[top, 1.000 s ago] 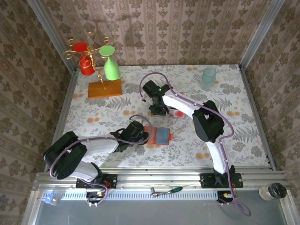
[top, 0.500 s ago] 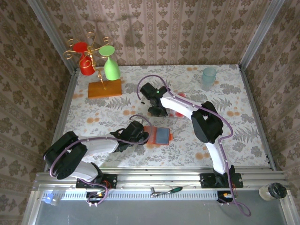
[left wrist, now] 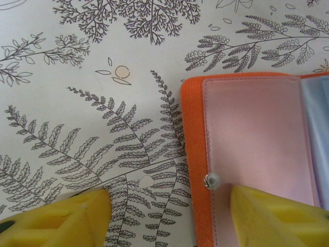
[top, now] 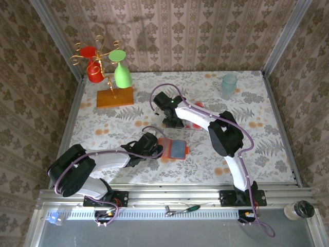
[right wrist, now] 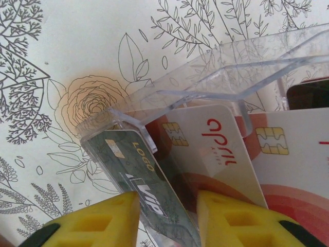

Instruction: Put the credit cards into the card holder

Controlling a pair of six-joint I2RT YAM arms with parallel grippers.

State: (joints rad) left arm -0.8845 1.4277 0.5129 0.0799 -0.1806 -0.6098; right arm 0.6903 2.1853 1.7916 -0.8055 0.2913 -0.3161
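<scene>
At the far left of the fern-printed tabletop (top: 97, 131) stands an orange wooden block base (top: 114, 97) with a gold wire stand that carries a red cup (top: 94, 72) and a green glass (top: 122, 76).

Nearer and toward the middle, the left gripper (left wrist: 169, 218) is low over the tabletop with its jaws wide apart and nothing clamped between them. In the left wrist view its left yellow finger (left wrist: 56, 218) is over bare tabletop, and its right finger (left wrist: 277, 216) lies over the left page of the card holder. The small orange-red card holder (top: 176, 149) lies open and flat just right of this gripper, near the middle of the tabletop. Its orange edge, a clear pinkish sleeve and a strip of grey-blue lining face up.

Farther back and a little right, the right gripper (right wrist: 168, 218) is down at a clear plastic tray (right wrist: 216, 72). Its jaws are partly apart, and a dark grey-green card (right wrist: 146, 177) with pale lettering rises tilted between the two yellow fingers, close against both. Whether they actually pinch it I cannot tell. Just right of that card, the pale credit cards (right wrist: 221, 154) with red blotches and gold chips lie overlapping, partly under the tray's clear wall.

A pale teal plastic cup (top: 229, 85) stands upright at the far right, well apart from everything else.
</scene>
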